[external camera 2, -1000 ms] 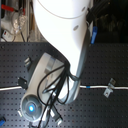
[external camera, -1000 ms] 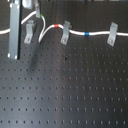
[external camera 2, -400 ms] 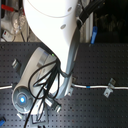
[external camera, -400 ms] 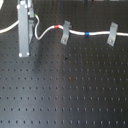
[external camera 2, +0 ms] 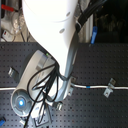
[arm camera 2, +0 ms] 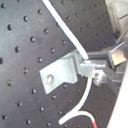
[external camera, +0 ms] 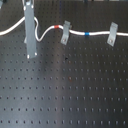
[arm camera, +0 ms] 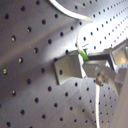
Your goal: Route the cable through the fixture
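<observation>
Arm (external camera: 30, 30) lowered; only wrist views show gripper at cable (arm camera 2: 60, 22).

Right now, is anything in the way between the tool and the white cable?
Nothing visible. In the second wrist view the tool sits right at the cable, beside the fixture. In the first wrist view its fingertips meet the green band.

A: Arm pose?
B: Big white Franka arm (external camera 2: 50, 35) fills the second exterior view, reaching down w/ black hoses along it. In the first exterior view the slim grey plate beside the gripper (external camera: 30, 42) hangs vertical, hiding the fingertips.
A: Jaws?
B: Can't tell, too blurry.
</observation>
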You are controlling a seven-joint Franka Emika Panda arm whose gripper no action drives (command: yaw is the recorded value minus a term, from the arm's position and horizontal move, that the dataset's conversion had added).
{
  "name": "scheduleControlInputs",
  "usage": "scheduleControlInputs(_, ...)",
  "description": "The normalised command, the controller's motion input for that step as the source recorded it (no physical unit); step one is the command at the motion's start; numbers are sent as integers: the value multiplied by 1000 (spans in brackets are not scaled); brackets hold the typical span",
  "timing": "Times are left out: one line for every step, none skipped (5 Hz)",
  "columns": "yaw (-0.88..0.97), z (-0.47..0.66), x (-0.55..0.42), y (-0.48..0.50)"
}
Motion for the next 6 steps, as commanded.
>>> scheduleControlInputs(705, 112, 83, 220)
scheduleControlInputs(774, 28, 16, 198)
scheduleControlInputs(531, 0, -107, -65)
scheduleControlInputs(334, 1, -331, -155)
scheduleControlInputs(83, -2, -290, 225)
scheduleControlInputs(0, -4, -190, 285)
